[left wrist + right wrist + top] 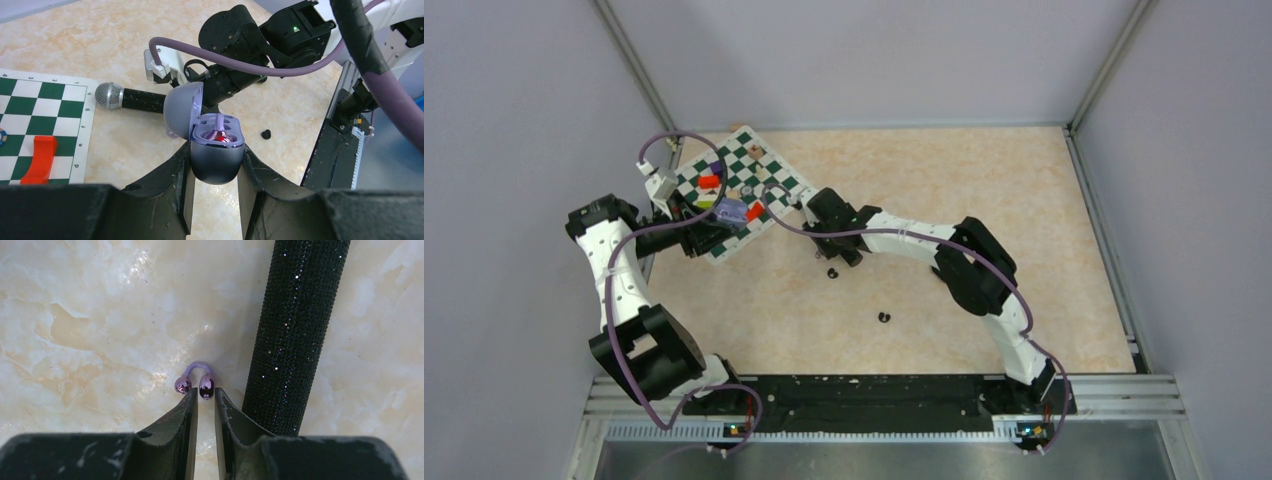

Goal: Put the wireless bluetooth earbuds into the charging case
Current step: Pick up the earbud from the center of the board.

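My left gripper (216,167) is shut on the dark rounded base of an open purple charging case (217,165), whose lid (181,111) is hinged back to the left. One pale purple earbud (221,134) sits in a well of the case. On the table, my right gripper (205,394) points down at a second pale purple earbud (196,376), an arc with two glossy bulbs, and its tips pinch the right bulb. Two black earbuds (832,272) (883,318) lie loose on the table, one showing in the left wrist view (266,133).
A black glittery microphone (295,330) with a silver head (108,94) lies right beside the right fingers. A green-and-white chessboard (764,165) with red and other small pieces (40,160) lies at the back left. Grey walls enclose the table.
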You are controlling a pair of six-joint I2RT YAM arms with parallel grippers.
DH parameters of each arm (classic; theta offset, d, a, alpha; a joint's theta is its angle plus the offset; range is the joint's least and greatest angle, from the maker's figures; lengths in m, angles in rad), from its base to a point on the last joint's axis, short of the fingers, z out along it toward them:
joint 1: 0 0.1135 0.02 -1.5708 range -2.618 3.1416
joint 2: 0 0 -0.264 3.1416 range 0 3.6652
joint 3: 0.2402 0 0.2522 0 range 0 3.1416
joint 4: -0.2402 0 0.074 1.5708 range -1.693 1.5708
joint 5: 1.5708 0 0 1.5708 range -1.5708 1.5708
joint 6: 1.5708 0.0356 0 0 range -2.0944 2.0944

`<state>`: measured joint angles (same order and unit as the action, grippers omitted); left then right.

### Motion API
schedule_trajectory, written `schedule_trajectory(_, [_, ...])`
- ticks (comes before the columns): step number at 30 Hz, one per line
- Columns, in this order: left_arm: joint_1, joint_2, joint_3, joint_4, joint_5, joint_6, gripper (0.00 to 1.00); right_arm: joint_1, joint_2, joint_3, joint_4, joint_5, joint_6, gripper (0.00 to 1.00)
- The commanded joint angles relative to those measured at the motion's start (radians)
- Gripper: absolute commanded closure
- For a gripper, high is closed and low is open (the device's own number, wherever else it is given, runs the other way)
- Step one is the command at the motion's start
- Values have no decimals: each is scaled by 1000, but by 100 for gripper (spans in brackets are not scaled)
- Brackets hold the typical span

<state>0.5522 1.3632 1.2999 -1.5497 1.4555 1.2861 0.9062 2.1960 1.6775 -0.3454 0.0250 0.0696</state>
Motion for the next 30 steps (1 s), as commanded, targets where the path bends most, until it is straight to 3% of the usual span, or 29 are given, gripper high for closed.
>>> schedule_trajectory(1, [7, -28, -4, -38, 49, 29, 100, 14, 7, 48, 10, 0, -8, 82])
schedule_trajectory(14, [6, -29, -5, -38, 52, 28, 100, 14, -35, 63, -4, -11, -2, 82])
schedule_trajectory(18, [5, -32, -8, -38, 52, 30, 100, 16, -5, 65, -10, -19, 5, 87])
schedule_trajectory(30, [6, -29, -11, -38, 55, 33, 100, 18, 20, 71, -12, -21, 3, 78])
